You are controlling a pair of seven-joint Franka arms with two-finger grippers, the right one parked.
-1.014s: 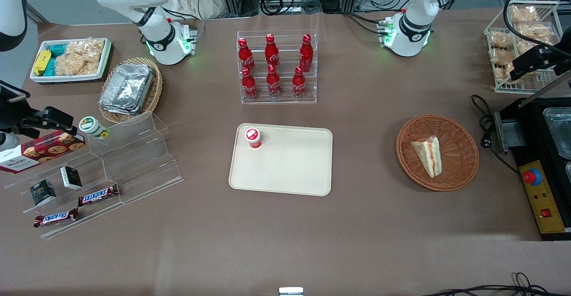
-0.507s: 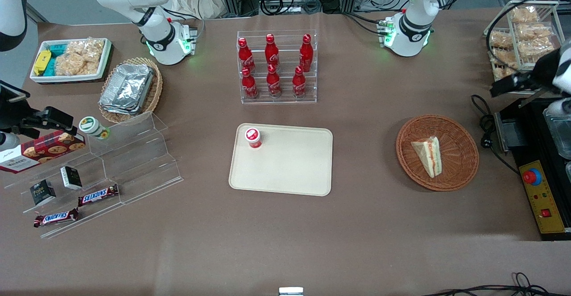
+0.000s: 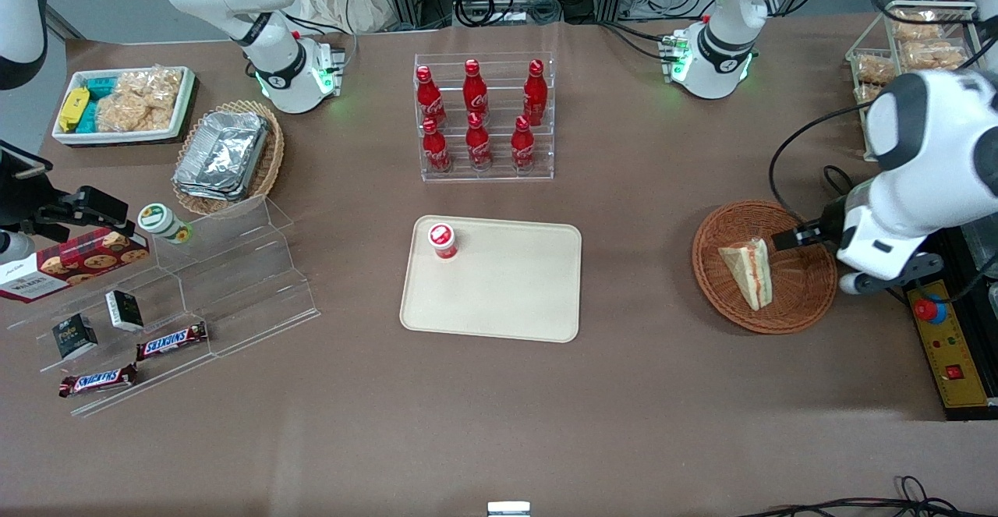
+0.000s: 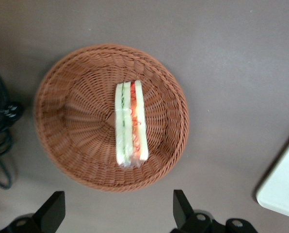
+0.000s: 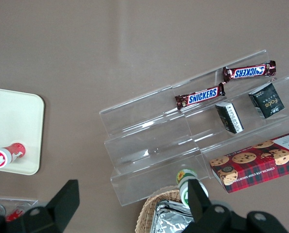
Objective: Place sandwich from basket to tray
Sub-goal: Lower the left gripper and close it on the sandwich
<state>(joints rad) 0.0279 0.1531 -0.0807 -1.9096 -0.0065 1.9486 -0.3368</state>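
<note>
The sandwich [image 3: 748, 271] lies in the round reddish-brown basket [image 3: 717, 299] toward the working arm's end of the table. The cream tray [image 3: 507, 291] lies at mid-table. My left gripper [image 3: 811, 235] hangs above the basket's rim, at the side away from the tray. In the left wrist view the gripper [image 4: 118, 204] is open and empty, its black fingers [image 4: 55, 206] wide apart above the table just off the basket [image 4: 62, 121]. The sandwich [image 4: 131, 122] shows its red and green filling. A corner of the tray [image 4: 285, 189] shows too.
A small red-capped bottle [image 3: 443, 240] stands on the tray's corner. A rack of red cola bottles [image 3: 479, 115] stands farther back. A black machine with a red button [image 3: 932, 310] and cables [image 3: 846, 217] sit beside the basket. Clear acrylic steps [image 3: 226, 283] with snacks lie toward the parked arm's end.
The left arm has come down, and a little sideways, to above the basket. The sandwich and basket have not moved.
</note>
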